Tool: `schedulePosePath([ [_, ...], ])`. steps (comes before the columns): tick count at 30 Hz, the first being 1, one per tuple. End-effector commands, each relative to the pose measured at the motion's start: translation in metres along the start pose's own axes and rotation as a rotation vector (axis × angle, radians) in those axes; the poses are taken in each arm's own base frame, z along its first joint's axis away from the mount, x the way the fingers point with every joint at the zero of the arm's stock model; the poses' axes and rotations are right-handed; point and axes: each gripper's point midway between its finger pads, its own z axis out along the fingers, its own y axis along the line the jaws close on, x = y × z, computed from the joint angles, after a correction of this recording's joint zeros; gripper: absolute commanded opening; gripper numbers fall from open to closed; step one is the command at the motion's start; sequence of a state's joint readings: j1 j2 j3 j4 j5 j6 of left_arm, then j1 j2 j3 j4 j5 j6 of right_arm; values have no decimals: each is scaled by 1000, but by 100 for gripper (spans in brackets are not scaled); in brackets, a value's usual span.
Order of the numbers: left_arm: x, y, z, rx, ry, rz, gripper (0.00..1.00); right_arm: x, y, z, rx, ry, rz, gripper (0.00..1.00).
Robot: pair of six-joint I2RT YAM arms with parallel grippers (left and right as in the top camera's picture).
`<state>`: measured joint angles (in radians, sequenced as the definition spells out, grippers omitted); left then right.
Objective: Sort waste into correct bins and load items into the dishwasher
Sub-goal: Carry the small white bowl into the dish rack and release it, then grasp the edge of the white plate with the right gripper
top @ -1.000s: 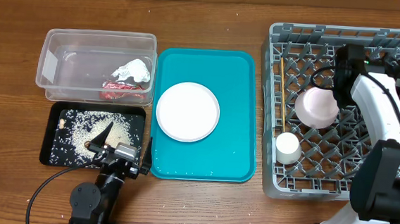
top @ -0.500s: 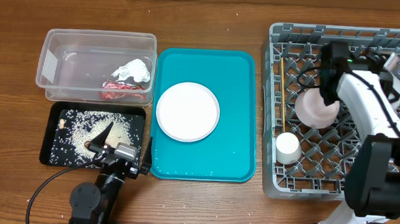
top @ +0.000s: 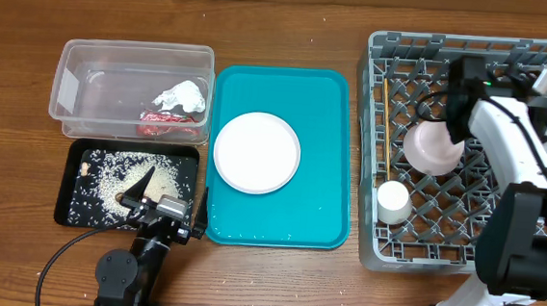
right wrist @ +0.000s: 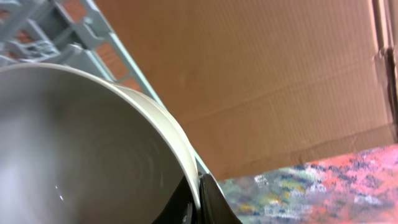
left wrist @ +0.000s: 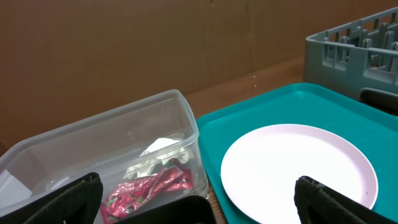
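My right gripper (top: pixel 457 130) is shut on the rim of the pale bowl (top: pixel 430 149), which it holds tilted over the grey dish rack (top: pixel 368 246). In the right wrist view the fingers (right wrist: pixel 200 186) pinch the bowl's edge (right wrist: pixel 74 143). The chopsticks (top: pixel 388 122) and the white cup (top: pixel 393 201) are in the rack. The white plate (top: pixel 256 152) lies on the teal tray (top: pixel 318 204). The napkin (top: pixel 181 96) and red wrapper (top: pixel 165 121) lie in the clear tub (top: pixel 86 72). Rice (top: pixel 118 171) covers the black tray (top: pixel 72 206). My left gripper (top: pixel 169 199) is open and empty by the black tray's right end.
The left wrist view shows the tub (left wrist: pixel 112 137), the wrapper (left wrist: pixel 149 186), the plate (left wrist: pixel 298 168) and a corner of the rack (left wrist: pixel 348 50). A cardboard wall stands behind the table. The right arm's cable hangs over the rack.
My right arm swung a little left and then back right over the rack, still holding the bowl, which stays in about the same spot. The left arm has not moved.
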<state>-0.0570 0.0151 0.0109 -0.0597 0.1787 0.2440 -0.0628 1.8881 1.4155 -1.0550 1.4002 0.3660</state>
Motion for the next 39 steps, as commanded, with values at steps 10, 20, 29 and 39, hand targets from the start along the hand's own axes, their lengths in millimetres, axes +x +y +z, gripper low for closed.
schedulePosePath([
  [10,1,2,0,-11,-4,16,100,5,26,5,-9,14,-121,4],
  [20,1,2,0,-10,-4,16,100,-2,42,-29,-32,-74,-173,13],
  [29,1,2,0,-10,-4,16,100,-18,41,-86,-129,-197,-112,39],
  [39,1,2,0,-10,-4,16,100,-28,22,-179,-343,-373,-19,48],
])
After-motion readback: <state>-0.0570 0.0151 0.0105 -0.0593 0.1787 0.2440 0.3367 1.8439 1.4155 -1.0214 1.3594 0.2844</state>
